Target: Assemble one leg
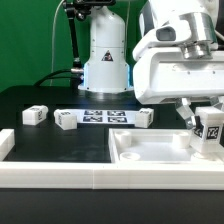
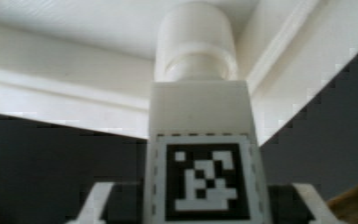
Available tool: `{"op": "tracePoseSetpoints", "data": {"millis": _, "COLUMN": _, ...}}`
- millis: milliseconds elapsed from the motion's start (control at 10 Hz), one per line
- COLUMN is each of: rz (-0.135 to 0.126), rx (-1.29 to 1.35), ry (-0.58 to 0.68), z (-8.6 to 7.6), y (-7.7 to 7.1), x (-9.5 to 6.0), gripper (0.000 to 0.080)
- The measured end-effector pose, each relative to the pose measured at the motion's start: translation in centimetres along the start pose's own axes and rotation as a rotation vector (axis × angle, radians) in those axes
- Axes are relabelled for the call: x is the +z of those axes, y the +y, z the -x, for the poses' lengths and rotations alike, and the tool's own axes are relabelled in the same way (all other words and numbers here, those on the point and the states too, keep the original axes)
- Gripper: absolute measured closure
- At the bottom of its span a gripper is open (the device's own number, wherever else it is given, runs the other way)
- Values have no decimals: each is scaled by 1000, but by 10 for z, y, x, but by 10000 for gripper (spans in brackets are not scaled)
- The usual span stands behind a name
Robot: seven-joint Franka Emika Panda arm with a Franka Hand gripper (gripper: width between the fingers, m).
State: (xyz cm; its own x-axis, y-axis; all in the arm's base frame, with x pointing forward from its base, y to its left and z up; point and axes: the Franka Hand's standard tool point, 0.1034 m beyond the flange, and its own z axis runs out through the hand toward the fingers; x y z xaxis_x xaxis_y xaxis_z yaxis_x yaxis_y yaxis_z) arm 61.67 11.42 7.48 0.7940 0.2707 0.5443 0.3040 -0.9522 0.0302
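Note:
My gripper (image 1: 207,122) is shut on a leg (image 1: 213,129), a small white post with a black-and-white tag. It holds the leg at the exterior view's right, over the right end of the large white recessed panel (image 1: 150,152). In the wrist view the leg (image 2: 202,110) stands between my fingers (image 2: 105,200), tag towards the camera. Its round peg end points at an inner corner of the panel (image 2: 60,85). I cannot tell whether the peg touches the panel. My gripper (image 2: 202,208) shows only by its fingertips there.
Three more white tagged legs lie on the black table behind the panel: two at the left (image 1: 33,115) (image 1: 66,120) and one in the middle (image 1: 146,118). The marker board (image 1: 103,116) lies between them. The robot base (image 1: 105,60) stands behind.

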Motion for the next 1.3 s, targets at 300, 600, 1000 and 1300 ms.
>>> {"op": "tracePoseSetpoints", "data": {"millis": 300, "rz": 10, "rx": 3, "ry": 16, "z": 3, "y": 3, "x": 3, "gripper": 508}}
{"op": "tracePoseSetpoints", "data": {"millis": 600, "rz": 10, "rx": 3, "ry": 18, "z": 4, "y": 2, "x": 3, "gripper": 399}}
{"op": "tracePoseSetpoints", "data": {"millis": 1000, "rz": 10, "rx": 3, "ry": 18, "z": 4, "y": 2, "x": 3, "gripper": 157}}
{"op": "tracePoseSetpoints", "data": {"millis": 1300, "rz": 3, "rx": 1, "ry": 2, "z": -2, "y": 3, "x": -2, "gripper": 150}}
